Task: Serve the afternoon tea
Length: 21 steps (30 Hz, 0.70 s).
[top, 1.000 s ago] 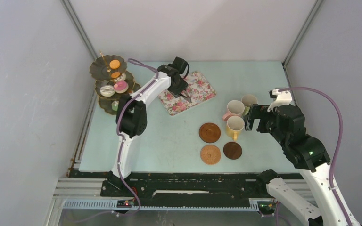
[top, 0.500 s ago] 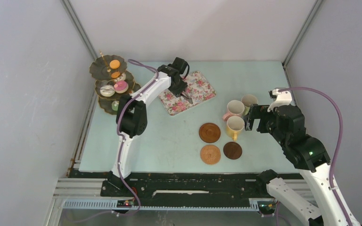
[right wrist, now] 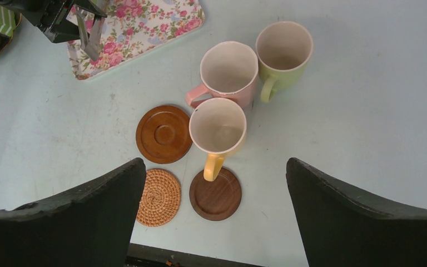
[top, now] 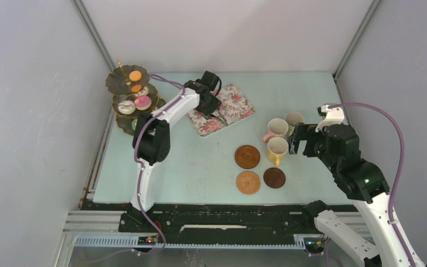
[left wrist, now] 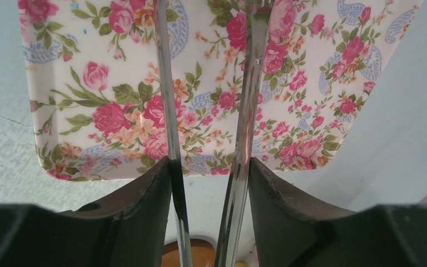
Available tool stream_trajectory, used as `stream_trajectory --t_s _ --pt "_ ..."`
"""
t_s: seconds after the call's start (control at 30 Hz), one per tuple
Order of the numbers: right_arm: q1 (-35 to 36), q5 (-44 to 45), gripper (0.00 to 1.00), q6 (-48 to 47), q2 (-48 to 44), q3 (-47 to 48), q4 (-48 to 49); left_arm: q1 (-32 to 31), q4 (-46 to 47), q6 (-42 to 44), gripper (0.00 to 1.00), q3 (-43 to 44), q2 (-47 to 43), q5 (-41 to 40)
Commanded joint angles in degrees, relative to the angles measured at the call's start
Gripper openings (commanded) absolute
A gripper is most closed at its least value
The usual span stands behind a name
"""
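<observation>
Three mugs are bunched on the table (top: 200,161) right of centre: yellow mug (right wrist: 218,126) nearest me, pink mug (right wrist: 229,68) touching it behind, green mug (right wrist: 284,47) just beside the pink one on the right, all upright and standing on bare table. Three coasters are near them: reddish coaster (right wrist: 163,134) just left of the yellow mug, woven coaster (right wrist: 159,197) and dark coaster (right wrist: 215,194) side by side in front; in the right wrist view the yellow handle overlaps the dark one. My right gripper (right wrist: 214,165) hovers above the mugs, fingers spread wide, gripping nothing. My left gripper (left wrist: 208,167) is over the near edge of the tray (left wrist: 117,111), fingers clamped on the tongs (left wrist: 164,83); the two blades run forward over the tray, partly apart, nothing between them as far as the left wrist view reaches, tips out of frame. From the top camera I can't tell whether the tips touch the tray. Stand (top: 114,80) is at the far left edge of the table, well apart from the mugs, with cakes on its tiers: orange macaron (top: 135,75) on top, pink cake (top: 142,101) and white cake (top: 126,105) on the middle tier
</observation>
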Motion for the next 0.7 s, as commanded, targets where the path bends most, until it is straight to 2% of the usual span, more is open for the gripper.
stream_trajectory --t_s 0.0,0.67 --pt "0.1 0.0 1.00 -0.3 0.3 0.0 1.9 0.3 2.1 -1.4 0.54 -0.5 -4.3 0.8" --pt "0.2 0.1 1.00 -0.3 0.2 0.0 1.8 -0.1 1.4 -4.3 0.49 -0.3 -3.4 2.5"
